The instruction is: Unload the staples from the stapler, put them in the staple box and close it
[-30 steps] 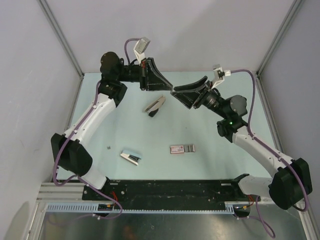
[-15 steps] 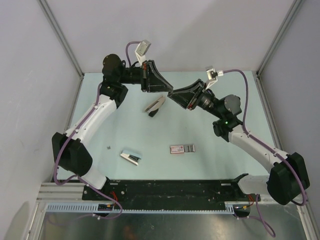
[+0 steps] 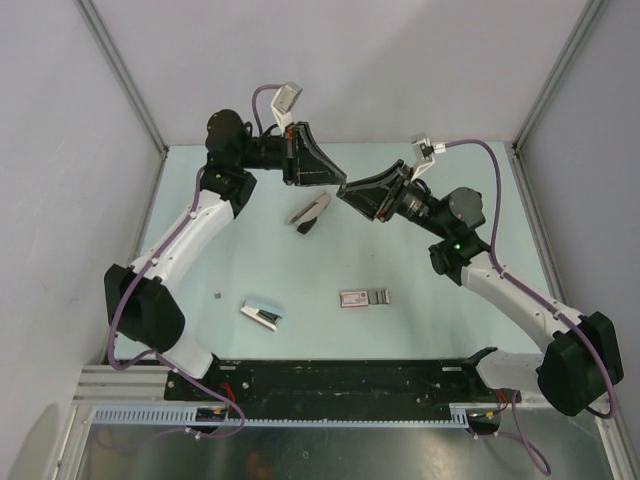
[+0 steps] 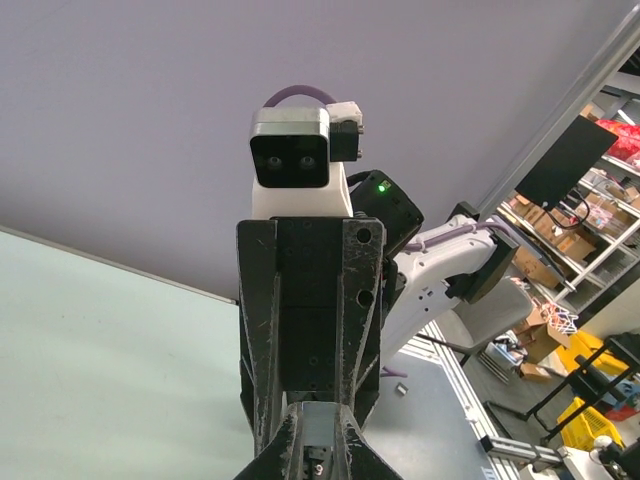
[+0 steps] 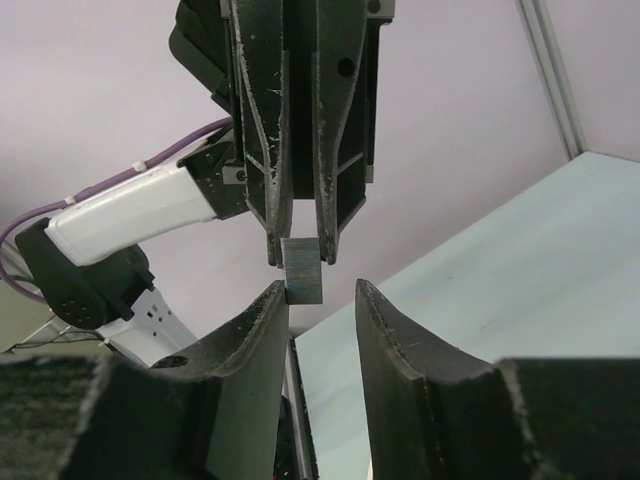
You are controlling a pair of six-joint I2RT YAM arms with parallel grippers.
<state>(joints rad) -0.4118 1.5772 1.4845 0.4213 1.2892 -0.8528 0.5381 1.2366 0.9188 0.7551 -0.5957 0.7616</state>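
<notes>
Pressure is applied by the left fingers (image 5: 262, 150) to a small grey block (image 5: 302, 270), judged to be staples, in mid-air. Within the last second the right fingers (image 5: 400, 350) have been narrowed, yet are spread around it: a handover is expected. Below, the open stapler (image 3: 310, 211) and a staple strip (image 3: 381, 296) are left on the pale desk (image 3: 300, 265), walled in grey.

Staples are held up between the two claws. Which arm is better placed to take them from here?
Right, probably. The left claw is shut on one end of the staples. The right claw stands open with its tips either side of the free end, ready to close.
</notes>
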